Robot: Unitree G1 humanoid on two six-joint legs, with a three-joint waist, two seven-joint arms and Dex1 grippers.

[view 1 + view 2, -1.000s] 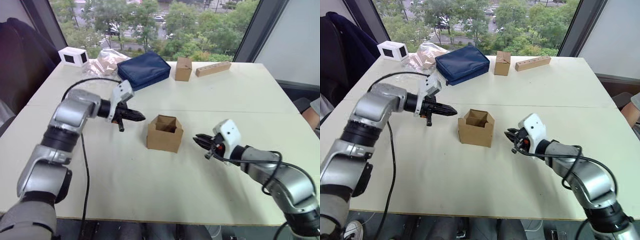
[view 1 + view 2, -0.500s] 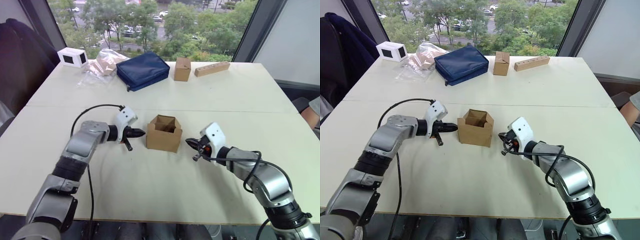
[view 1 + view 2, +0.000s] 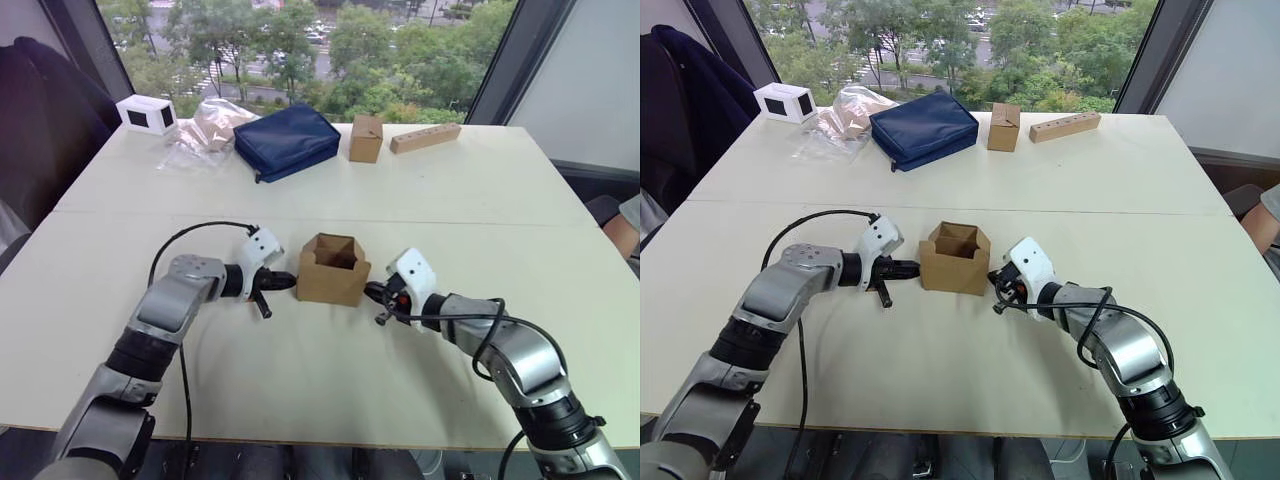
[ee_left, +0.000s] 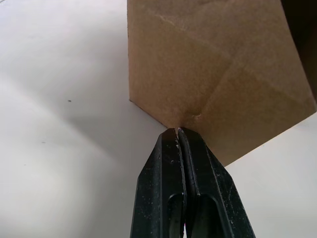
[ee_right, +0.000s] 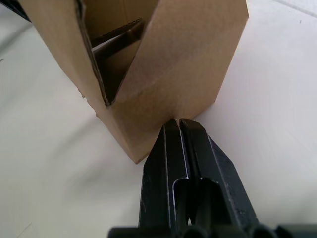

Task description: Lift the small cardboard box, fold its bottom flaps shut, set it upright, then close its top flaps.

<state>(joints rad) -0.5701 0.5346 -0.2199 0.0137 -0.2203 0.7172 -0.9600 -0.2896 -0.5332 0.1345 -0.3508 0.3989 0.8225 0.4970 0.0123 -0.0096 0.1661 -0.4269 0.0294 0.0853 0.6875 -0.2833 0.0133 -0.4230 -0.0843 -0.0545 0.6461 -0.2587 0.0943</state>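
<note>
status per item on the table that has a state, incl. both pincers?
small cardboard box: upright on the table, top flaps open, not lifted
left pincer: shut, tip against the box's left side
right pincer: shut, tip against the box's right side
blue pouch: lying flat, closed
narrow brown carton: standing upright, top closed
plastic bag: crumpled, lying by the white box

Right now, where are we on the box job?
Nothing finished: the small cardboard box sits on the table with top flaps open. In hand: the left end effector and right end effector, both shut, press its opposite sides. Left: lift, fold bottom, set upright, close top.
</note>
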